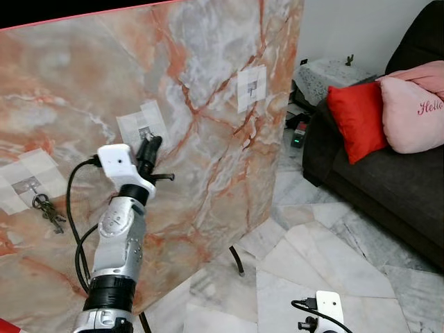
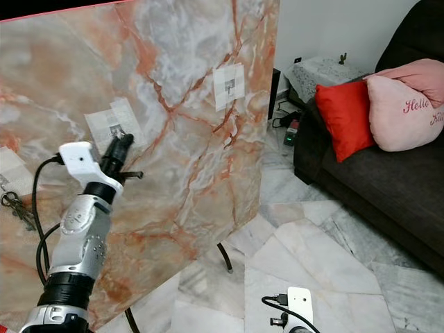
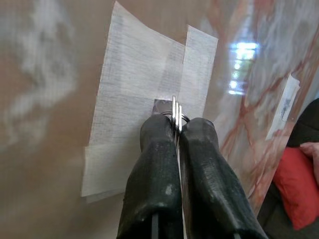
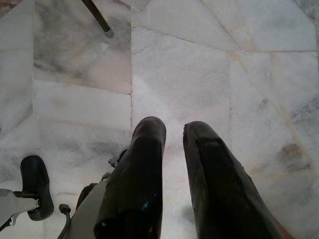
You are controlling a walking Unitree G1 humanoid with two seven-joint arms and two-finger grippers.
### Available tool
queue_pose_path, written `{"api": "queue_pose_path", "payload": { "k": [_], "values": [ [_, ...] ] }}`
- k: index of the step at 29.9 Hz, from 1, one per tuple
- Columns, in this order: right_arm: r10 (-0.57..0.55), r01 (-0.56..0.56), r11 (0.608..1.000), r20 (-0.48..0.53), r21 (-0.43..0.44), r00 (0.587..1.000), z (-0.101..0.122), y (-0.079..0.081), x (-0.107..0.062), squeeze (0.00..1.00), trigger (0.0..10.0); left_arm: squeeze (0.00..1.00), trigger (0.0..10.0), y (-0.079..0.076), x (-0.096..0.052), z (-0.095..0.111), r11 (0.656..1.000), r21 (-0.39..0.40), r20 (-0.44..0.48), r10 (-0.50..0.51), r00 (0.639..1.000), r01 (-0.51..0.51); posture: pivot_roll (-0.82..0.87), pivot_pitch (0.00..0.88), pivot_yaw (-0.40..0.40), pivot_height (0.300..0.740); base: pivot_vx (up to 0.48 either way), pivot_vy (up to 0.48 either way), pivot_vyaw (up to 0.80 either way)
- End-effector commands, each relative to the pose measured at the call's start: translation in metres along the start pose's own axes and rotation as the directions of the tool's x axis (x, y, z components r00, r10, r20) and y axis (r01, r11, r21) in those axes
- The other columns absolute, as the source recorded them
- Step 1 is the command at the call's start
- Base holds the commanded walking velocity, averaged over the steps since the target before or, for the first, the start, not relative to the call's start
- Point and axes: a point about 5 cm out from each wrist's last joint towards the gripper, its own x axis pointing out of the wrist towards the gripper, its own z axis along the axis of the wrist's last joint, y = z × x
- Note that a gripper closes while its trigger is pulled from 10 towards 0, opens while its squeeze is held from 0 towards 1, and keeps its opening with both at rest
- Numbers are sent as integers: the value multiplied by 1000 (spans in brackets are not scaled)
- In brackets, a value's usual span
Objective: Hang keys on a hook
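left gripper point(image 3: 175, 130) is pinching keys point(image 3: 175, 112) tight against the middle hook point(image 3: 162, 105) on the marble board point(image 1: 208, 139), while right gripper point(image 4: 172, 132) is hanging slightly parted over the floor point(image 4: 199, 74).

1. The left arm point(image 1: 119, 236) is reaching upward and forward, its silver forearm standing nearly vertical.
2. The left gripper point(image 3: 175, 130) is pinching its two black fingers point(image 3: 157, 164) together at the tips, with a thin metal piece point(image 3: 175, 110) clamped between them.
3. The right arm is hanging low; its wrist housing point(image 1: 327, 306) is showing at the bottom edge.
4. The right gripper point(image 4: 174, 130) is pointing down, its fingers slightly parted and gripping nothing.
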Motion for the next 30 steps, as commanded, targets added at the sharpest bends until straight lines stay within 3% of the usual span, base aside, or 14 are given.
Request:
{"api": "queue_pose_path", "payload": {
  "k": [1, 20, 30],
  "values": [
    [-7, 6, 1000, 10, 11, 1000, 3, -1, 0, 0, 10000, 0, 10000, 6, 1, 2, 1000, -10, 6, 22, 1000, -22, -48, 0, -30, 740, 0, 0, 0],
    [-3, 3, 1000, 9, 8, 1000, 3, -1, 0, 0, 10000, 0, 10000, 4, -9, -9, 998, -58, -59, -34, 998, 30, -46, 0, -34, 740, 0, 0, 0],
    [-2, 2, 1000, 11, 10, 1000, 3, -1, 0, 0, 10000, 0, 10000, -6, -7, -3, 991, -94, -20, -94, 995, 92, -45, 0, -35, 740, 0, 0, 0]
  ]
}}
